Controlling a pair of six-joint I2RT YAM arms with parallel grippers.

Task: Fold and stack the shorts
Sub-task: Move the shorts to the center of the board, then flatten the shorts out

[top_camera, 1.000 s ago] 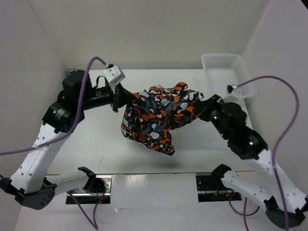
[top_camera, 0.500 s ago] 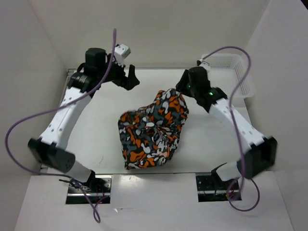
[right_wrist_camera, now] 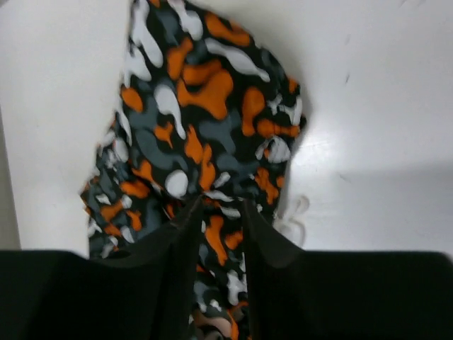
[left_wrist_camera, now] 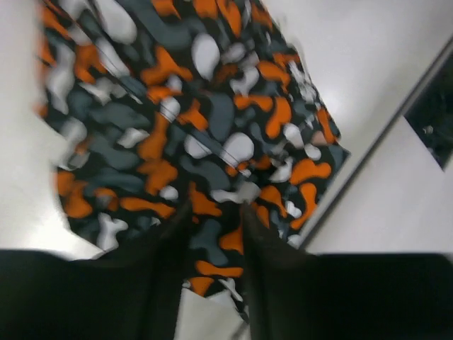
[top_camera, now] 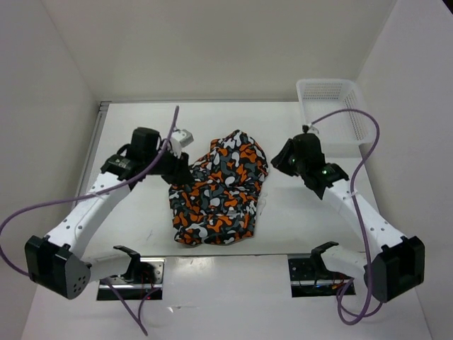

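Observation:
The shorts (top_camera: pixel 219 191), in an orange, black, grey and white camouflage print, lie in a loosely folded heap on the white table, mid-view. My left gripper (top_camera: pixel 185 172) sits at their left edge. In the left wrist view its jaws (left_wrist_camera: pixel 214 205) stand a narrow gap apart over the hem of the shorts (left_wrist_camera: pixel 198 106), with bare table showing nearer the camera. My right gripper (top_camera: pixel 277 161) is at the shorts' right edge. Its jaws (right_wrist_camera: pixel 221 202) are also narrowly apart, and fabric of the shorts (right_wrist_camera: pixel 205 92) fills the gap. Whether either gripper pinches cloth is unclear.
A white mesh basket (top_camera: pixel 333 106) stands at the back right corner, beyond the right arm. A white drawstring loop (right_wrist_camera: pixel 291 216) lies on the table beside the shorts. White walls enclose the table on three sides.
The shorts, held stretched between both grippers a second ago, now lie lower on the table as a narrower heap. Both arms came down to the shorts' sides.

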